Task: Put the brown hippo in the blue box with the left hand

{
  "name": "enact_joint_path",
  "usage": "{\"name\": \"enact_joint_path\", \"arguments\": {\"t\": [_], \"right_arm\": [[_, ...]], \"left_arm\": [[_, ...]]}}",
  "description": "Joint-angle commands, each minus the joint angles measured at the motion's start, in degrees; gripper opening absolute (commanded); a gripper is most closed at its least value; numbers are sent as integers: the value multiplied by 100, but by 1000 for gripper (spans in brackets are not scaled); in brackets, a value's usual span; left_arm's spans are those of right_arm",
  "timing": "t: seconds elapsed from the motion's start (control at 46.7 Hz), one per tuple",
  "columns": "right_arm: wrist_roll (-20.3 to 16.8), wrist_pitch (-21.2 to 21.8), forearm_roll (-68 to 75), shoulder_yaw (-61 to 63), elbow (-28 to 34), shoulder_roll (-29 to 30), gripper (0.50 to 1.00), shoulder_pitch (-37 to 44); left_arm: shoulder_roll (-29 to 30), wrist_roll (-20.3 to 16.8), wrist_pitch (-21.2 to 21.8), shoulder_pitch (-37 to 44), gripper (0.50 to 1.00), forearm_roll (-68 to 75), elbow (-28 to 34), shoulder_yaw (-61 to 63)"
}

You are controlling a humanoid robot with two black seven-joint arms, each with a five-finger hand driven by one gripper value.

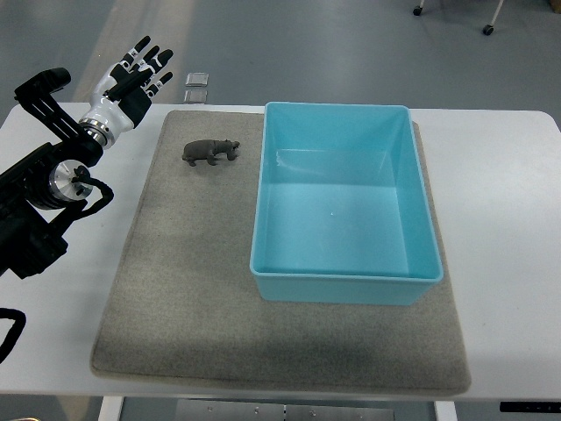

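Observation:
A small brown hippo [210, 151] stands on the grey felt mat [184, 289], near its far left corner, head pointing right toward the box. The blue box [280, 267] sits on the mat's right half and holds nothing. My left hand [136, 77] hovers up at the table's far left corner, to the left of and beyond the hippo, well apart from it. Its fingers are spread and hold nothing. The left arm [53, 184] comes in from the left edge. My right hand does not show.
The mat lies on a white table [500, 219]. Two small square clear pieces [196, 86] rest by the table's far edge, just right of my left hand. Grey floor and chair castors [487, 28] show beyond the table.

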Motion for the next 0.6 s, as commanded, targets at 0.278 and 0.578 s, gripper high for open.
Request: {"name": "enact_joint_path", "arguments": {"t": [0.278,0.578], "right_arm": [[0,1,0,0,0,0,936,0],[0,1,0,0,0,0,936,0]], "left_arm": [[9,0,0,52,999,0,62,17],[9,0,-9,34,996,-17,71,0]]}}
